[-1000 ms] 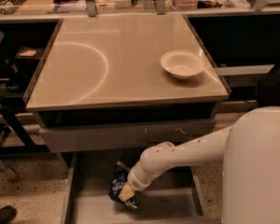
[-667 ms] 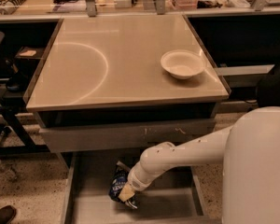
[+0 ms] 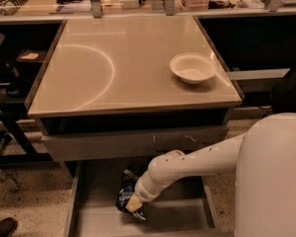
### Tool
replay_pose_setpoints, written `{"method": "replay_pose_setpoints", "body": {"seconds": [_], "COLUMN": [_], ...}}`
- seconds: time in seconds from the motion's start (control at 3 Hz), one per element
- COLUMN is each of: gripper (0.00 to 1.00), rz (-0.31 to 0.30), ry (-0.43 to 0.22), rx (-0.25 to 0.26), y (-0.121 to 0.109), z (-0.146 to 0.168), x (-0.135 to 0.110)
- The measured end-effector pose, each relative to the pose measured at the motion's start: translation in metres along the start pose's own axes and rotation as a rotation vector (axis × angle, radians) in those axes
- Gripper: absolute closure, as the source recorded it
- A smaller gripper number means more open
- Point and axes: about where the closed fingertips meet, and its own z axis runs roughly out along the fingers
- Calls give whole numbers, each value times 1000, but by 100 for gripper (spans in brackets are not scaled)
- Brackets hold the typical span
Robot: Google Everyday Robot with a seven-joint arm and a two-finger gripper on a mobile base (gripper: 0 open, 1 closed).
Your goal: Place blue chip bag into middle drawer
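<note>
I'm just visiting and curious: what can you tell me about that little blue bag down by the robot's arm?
The blue chip bag is small, dark blue with white markings, and looks like crinkly foil. It sits crumpled at the tip of the white arm, right against the gripper, over the open grey drawer beneath the table. The gripper covers its lower right part. Whether it rests on the drawer floor cannot be told.

Gripper point(image 3: 134, 207): lower centre of the frame, down inside the middle drawer point(image 3: 101, 216), against the blue chip bag point(image 3: 122, 195).
Blue chip bag: just upper left of the gripper, over the drawer's bottom.
Middle drawer: open, along the bottom edge.
White bowl point(image 3: 193, 68): upper right, on the table top point(image 3: 113, 68).
</note>
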Motion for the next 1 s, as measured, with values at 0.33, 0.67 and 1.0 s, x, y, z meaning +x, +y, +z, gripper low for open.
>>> {"method": "replay_pose_setpoints", "body": {"seconds": [0.33,0.67,1.0], "gripper": [11,0,0], "rz": [0,0,0], "ry": [0,0,0], "rx": [0,0,0], "y": [0,0,0], "z": [0,0,0], "x": [0,0,0]}}
